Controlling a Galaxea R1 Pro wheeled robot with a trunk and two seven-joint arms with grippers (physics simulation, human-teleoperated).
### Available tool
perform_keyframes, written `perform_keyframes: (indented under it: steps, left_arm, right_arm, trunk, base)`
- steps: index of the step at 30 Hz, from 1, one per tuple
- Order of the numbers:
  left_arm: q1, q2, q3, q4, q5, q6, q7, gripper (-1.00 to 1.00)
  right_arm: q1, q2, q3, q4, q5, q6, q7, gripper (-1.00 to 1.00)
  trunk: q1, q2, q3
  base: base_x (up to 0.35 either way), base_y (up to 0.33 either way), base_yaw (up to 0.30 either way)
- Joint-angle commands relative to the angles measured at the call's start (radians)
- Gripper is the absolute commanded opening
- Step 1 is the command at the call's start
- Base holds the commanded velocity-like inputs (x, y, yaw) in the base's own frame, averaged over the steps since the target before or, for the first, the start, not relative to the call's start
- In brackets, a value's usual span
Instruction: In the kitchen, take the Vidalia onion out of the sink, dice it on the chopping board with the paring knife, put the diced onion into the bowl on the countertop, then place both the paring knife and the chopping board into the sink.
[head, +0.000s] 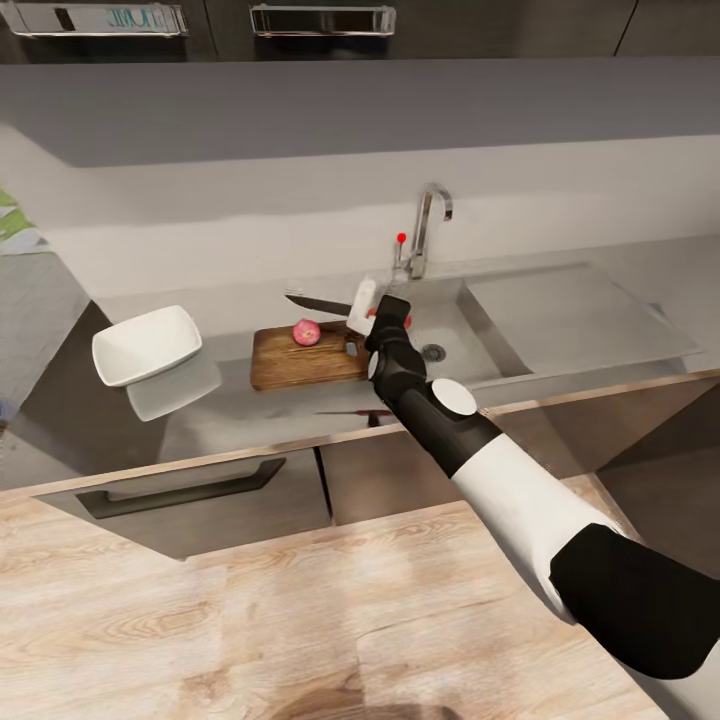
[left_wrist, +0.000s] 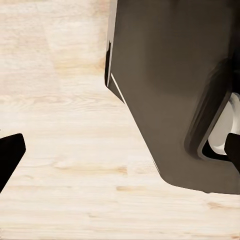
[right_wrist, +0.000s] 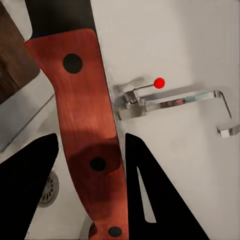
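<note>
A pinkish-red onion (head: 306, 332) rests whole on the dark brown chopping board (head: 300, 362), which lies on the countertop (head: 240, 412) left of the sink (head: 470, 340). My right gripper (head: 380, 318) hovers at the board's right end, shut on the paring knife (head: 320, 303), whose dark blade points left just behind the onion. In the right wrist view the red handle (right_wrist: 82, 120) with black rivets is clamped in that gripper (right_wrist: 90, 145), between black fingers (right_wrist: 30, 190). The white bowl (head: 148, 345) stands at the counter's left. My left gripper (left_wrist: 122, 152) is open over the floor.
The chrome tap (head: 428, 228) with its red knob (head: 401, 238) stands behind the basin, the drain (head: 433, 352) below it and the drainboard (head: 575, 315) to the right. Dark cabinets with a drawer handle (head: 180, 490) sit under the counter. Pale wood floor (left_wrist: 60, 125) lies below.
</note>
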Motion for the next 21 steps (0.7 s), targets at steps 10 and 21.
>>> perform_keyframes:
  steps: [10,21]
  left_arm:
    - [-0.001,0.000,-0.008,0.004,0.010,-0.006,-0.005,1.00]
    - [-0.001,0.000,-0.008,0.004,0.010,-0.006,-0.005,1.00]
  right_arm:
    - [0.012,0.000,0.005,-0.001,0.012,0.005,0.008,-1.00]
    - [0.014,0.000,0.005,0.000,0.012,0.005,0.008,-1.00]
  trunk:
    - [0.001,-0.002,-0.001]
    - [0.001,-0.002,-0.001]
  base:
    - [0.000,0.069,0.000]
    - [0.000,0.000,0.000]
